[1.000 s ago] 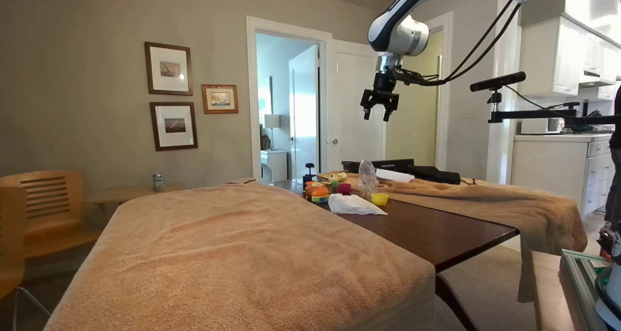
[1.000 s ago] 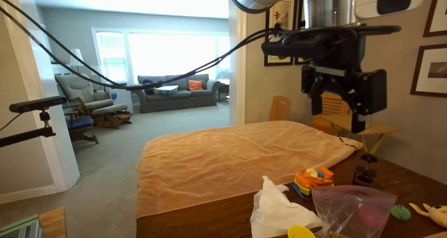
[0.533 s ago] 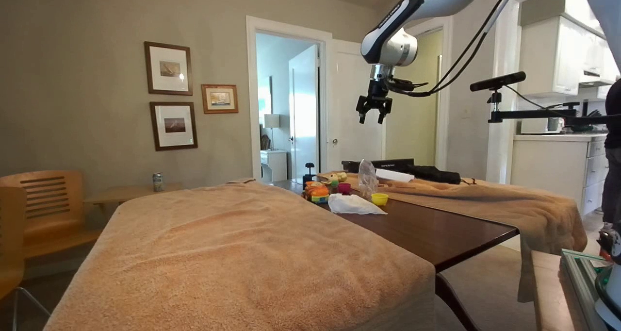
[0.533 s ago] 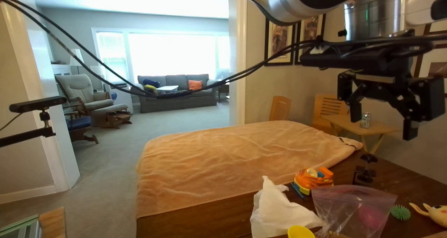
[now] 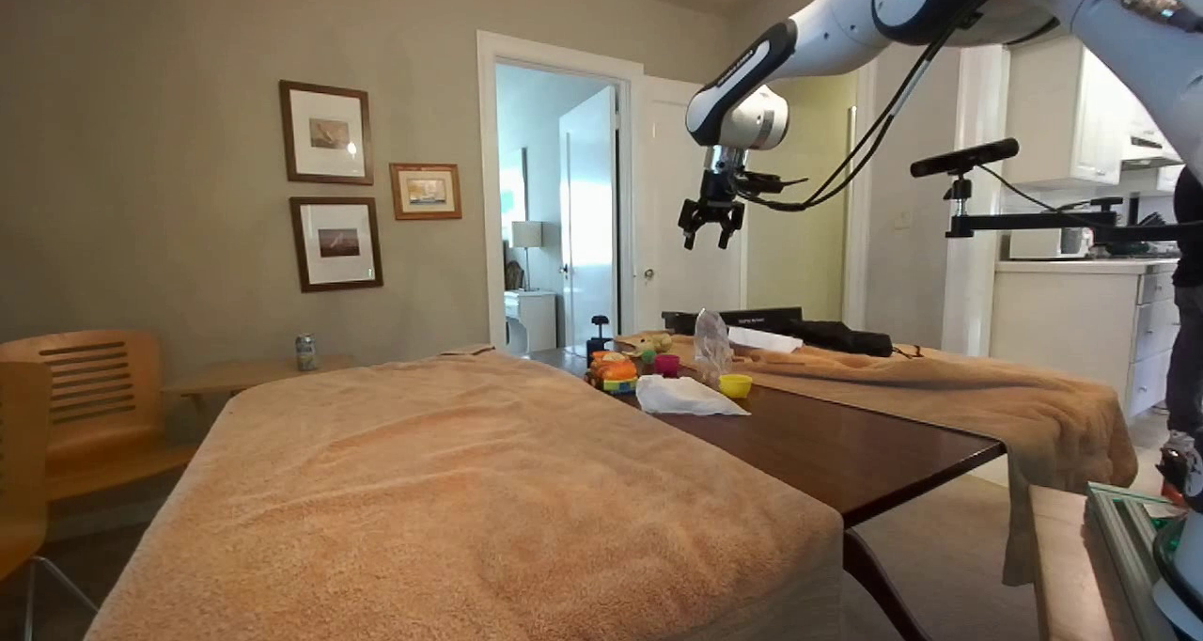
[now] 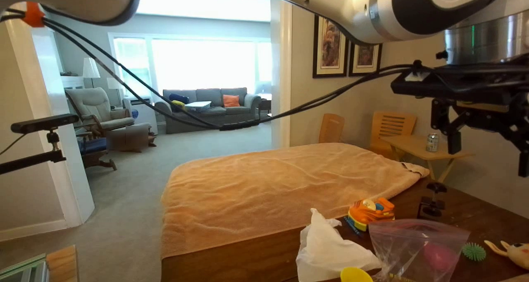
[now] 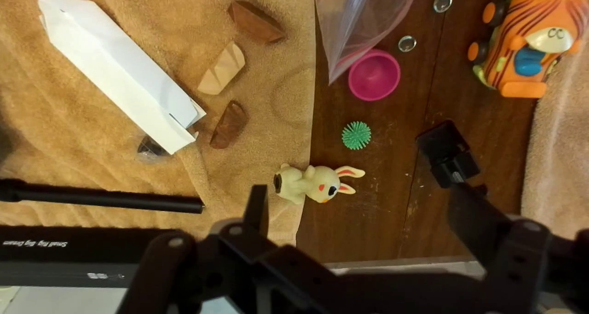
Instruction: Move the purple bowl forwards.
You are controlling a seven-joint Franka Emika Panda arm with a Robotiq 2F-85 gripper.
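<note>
Purple bowl point(image 7: 374, 77) sits upright on the table point(image 7: 382, 226), near a towel point(image 7: 285, 134). Above the table hangs the gripper point(image 5: 707, 240), jaws wide apart. In an exterior view the bowl shows through the bag point(image 6: 396, 240). The car point(image 7: 529, 42) stands well apart, the rabbit point(image 7: 320, 183) lies across the towel's edge, and the ball point(image 7: 356, 135) is between rabbit and bowl.

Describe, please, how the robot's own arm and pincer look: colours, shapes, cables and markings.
The smooth white, rounded robot arm has black panels and small lettering, hard to read. Below a silver metal cylinder is the black, angular, two-fingered pincer. Long black cables pass through a bright orange band.
</note>
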